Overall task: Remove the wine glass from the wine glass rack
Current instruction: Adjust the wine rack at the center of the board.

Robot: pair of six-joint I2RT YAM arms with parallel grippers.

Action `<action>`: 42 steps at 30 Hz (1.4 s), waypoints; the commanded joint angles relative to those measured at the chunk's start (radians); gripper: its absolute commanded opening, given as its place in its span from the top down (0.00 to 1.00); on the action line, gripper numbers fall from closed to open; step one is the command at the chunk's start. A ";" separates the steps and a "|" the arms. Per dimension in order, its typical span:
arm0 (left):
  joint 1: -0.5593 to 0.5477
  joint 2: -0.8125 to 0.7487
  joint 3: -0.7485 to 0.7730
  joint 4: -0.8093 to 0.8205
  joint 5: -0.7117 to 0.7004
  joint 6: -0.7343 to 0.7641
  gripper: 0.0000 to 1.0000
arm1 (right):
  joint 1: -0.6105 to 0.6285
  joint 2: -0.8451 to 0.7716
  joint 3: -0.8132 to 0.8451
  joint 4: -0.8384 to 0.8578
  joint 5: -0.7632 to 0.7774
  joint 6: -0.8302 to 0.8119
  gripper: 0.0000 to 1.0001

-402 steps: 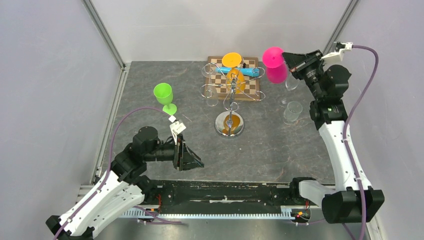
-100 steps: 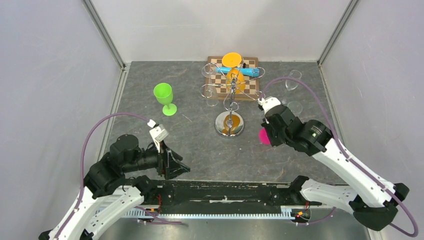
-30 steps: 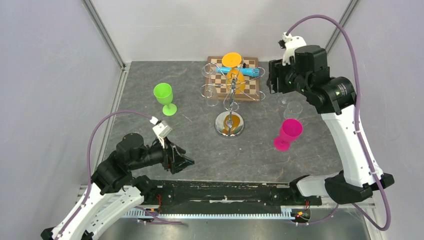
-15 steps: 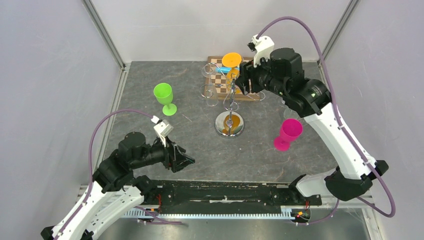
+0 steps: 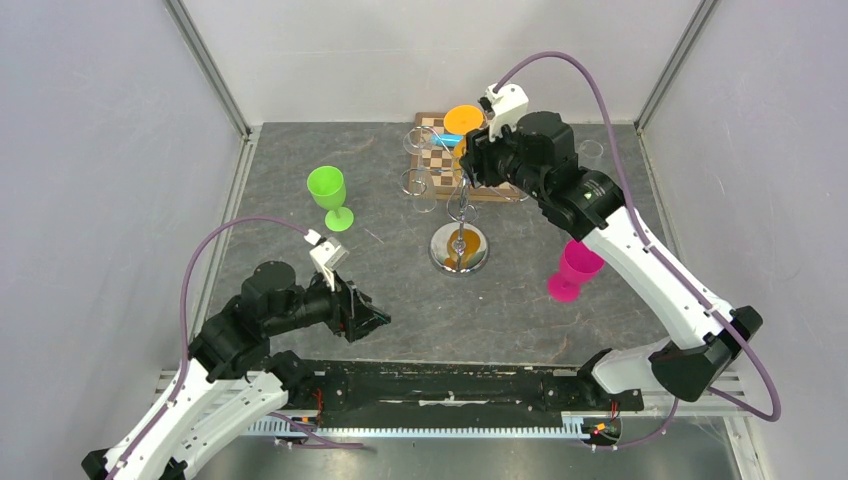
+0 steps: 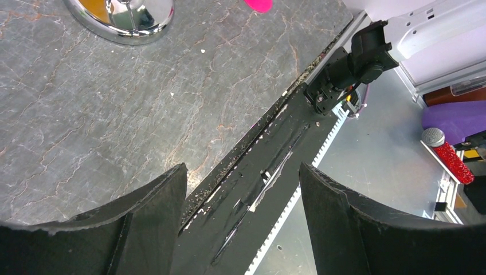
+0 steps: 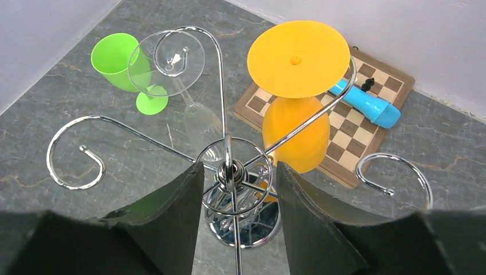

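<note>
The chrome wine glass rack (image 5: 459,248) stands mid-table. An orange wine glass (image 7: 298,51) hangs upside down from one curled arm, bowl below its foot. A clear wine glass (image 7: 167,55) hangs from another arm to its left. My right gripper (image 7: 238,172) is open above the rack, its fingers either side of the rack's top hub (image 7: 229,169), touching nothing. In the top view the right gripper (image 5: 470,165) hovers just right of the orange glass (image 5: 463,120). My left gripper (image 6: 242,172) is open and empty, well above the table near its front edge (image 5: 372,320).
A pink glass (image 5: 575,268) stands upright right of the rack; a green glass (image 5: 328,195) stands to the left. A chessboard (image 7: 355,134) with a blue object (image 7: 367,107) lies behind the rack. Clear cups sit at the back right. An empty curled arm (image 7: 395,175) juts right.
The right arm, which earlier set the pink glass down, has swung left from the back right to over the rack top. Its jaws have widened. The left arm barely moved.
</note>
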 commanded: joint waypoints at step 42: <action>0.003 0.019 0.002 0.025 -0.019 -0.027 0.22 | 0.048 -0.160 -0.285 0.448 -0.164 -0.225 1.00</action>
